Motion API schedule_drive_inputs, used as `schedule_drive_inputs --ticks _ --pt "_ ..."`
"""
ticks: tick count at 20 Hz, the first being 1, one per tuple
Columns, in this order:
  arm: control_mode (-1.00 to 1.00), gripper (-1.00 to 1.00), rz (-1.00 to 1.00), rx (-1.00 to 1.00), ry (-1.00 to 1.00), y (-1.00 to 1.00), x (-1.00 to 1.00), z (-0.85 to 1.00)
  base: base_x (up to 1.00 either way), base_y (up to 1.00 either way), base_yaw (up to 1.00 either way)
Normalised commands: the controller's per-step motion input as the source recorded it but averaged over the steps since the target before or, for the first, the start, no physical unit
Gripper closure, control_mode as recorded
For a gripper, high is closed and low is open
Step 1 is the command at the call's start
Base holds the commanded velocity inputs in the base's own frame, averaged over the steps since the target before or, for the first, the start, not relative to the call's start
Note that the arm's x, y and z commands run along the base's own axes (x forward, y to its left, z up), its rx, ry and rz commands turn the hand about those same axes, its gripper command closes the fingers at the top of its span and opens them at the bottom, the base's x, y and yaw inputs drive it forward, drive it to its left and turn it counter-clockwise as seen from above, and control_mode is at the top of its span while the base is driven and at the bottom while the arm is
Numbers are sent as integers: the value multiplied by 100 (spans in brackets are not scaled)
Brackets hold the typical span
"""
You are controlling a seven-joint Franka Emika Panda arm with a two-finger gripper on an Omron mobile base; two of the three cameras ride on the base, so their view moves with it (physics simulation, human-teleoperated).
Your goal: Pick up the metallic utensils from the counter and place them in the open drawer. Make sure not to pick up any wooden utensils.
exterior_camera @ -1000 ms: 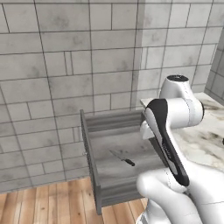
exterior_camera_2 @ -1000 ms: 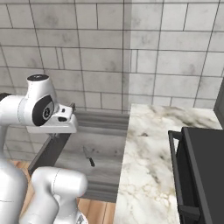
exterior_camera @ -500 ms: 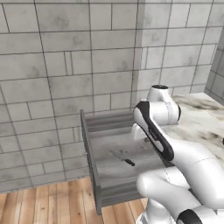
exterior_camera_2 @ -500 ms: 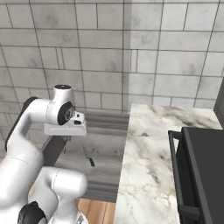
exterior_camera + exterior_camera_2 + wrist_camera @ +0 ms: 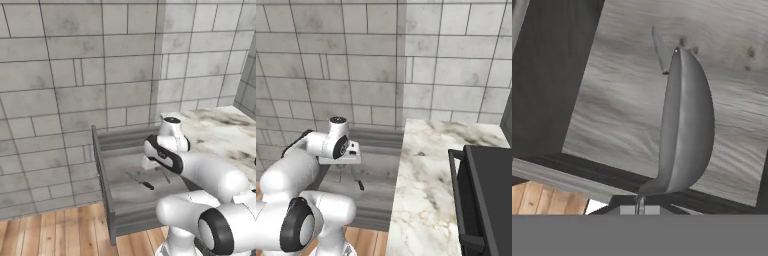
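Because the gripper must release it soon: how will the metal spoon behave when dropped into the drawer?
The metal spoon looks rigid, so it should not bend. Its rounded bowl may rock or slide on the open drawer floor, perhaps toward the knife.

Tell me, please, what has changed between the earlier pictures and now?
The arm has folded lower and swung over the open drawer, bringing the gripper, fingers shut on a metal spoon, above the drawer floor. The knife lies in the drawer as before; the counter and base are unchanged.
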Motion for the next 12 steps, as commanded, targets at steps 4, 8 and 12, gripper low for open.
schedule_drive_inputs --ticks 4,8,12 --pt "-100 100 0 -2 6 0 92 2 0 0 0" --pt "-100 100 0 -2 2 -1 27 21 0 0 0" --pt "-100 100 0 0 0 -9 -5 1 0 0 0"
